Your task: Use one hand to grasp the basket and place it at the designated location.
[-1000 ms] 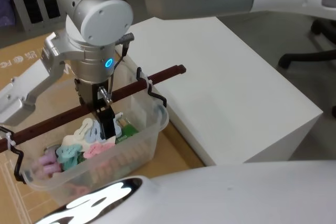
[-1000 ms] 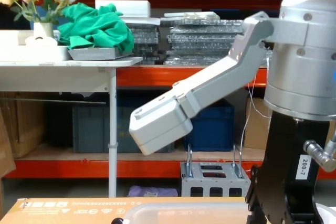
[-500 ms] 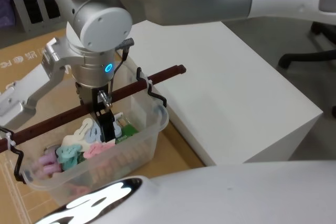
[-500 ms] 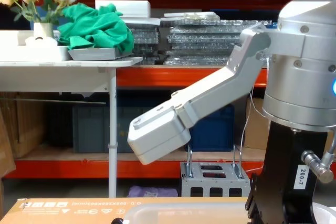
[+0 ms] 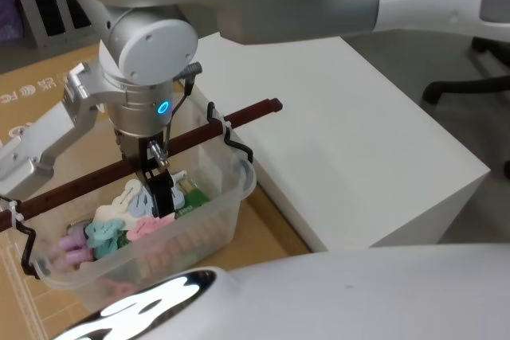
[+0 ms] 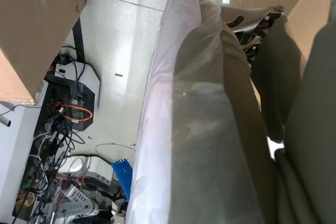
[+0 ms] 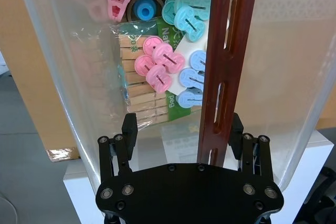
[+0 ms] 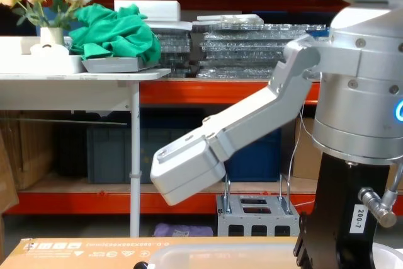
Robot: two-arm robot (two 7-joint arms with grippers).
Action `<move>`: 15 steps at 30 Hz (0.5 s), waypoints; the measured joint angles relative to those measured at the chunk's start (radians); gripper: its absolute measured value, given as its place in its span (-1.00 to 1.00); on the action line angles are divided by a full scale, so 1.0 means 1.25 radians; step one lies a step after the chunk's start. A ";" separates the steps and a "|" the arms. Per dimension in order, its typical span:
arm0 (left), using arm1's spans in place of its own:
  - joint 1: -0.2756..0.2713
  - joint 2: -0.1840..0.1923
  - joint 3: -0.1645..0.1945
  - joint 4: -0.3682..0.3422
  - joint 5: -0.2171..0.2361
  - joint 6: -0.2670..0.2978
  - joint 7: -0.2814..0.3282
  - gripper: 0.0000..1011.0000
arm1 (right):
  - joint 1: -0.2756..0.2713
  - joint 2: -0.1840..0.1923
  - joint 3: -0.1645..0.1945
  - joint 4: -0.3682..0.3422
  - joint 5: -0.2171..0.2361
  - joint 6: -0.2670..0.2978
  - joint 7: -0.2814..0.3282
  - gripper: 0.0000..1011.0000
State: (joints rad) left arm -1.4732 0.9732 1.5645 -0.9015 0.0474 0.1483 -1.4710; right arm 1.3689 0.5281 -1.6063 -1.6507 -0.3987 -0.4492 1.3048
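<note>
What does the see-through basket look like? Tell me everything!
The basket is a clear plastic tub on brown cardboard, beside a white table. A reddish-brown wooden handle with slots crosses its top, tied by white zip ties to black wire hooks. Pastel pegs and wooden pegs lie inside. The right gripper is open astride the handle, which lies near one finger.

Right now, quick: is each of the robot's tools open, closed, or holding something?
Left tool: cannot be told.
Right tool: open, fingers either side of the wooden handle of the basket, not clamped.
</note>
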 joint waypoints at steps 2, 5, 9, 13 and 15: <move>0.000 0.000 0.000 0.000 0.000 0.000 0.000 -1.00 | -0.001 0.000 0.000 0.000 -0.001 0.001 0.000 0.98; 0.000 0.000 0.000 0.000 0.000 0.000 0.000 -1.00 | -0.002 0.000 -0.001 0.000 -0.001 0.002 0.001 0.94; 0.000 0.000 0.000 0.000 0.000 0.000 0.000 -1.00 | -0.004 -0.004 -0.001 0.006 -0.001 0.012 0.003 0.74; 0.000 0.000 0.000 0.000 0.000 0.000 0.000 -1.00 | -0.004 -0.006 0.000 0.009 -0.001 0.013 0.006 0.55; 0.000 0.000 0.000 0.000 0.000 0.000 0.000 -1.00 | -0.004 -0.006 0.000 0.009 -0.001 0.013 0.006 0.42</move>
State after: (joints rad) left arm -1.4731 0.9732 1.5645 -0.9016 0.0474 0.1483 -1.4710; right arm 1.3634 0.5202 -1.6067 -1.6389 -0.4002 -0.4325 1.3126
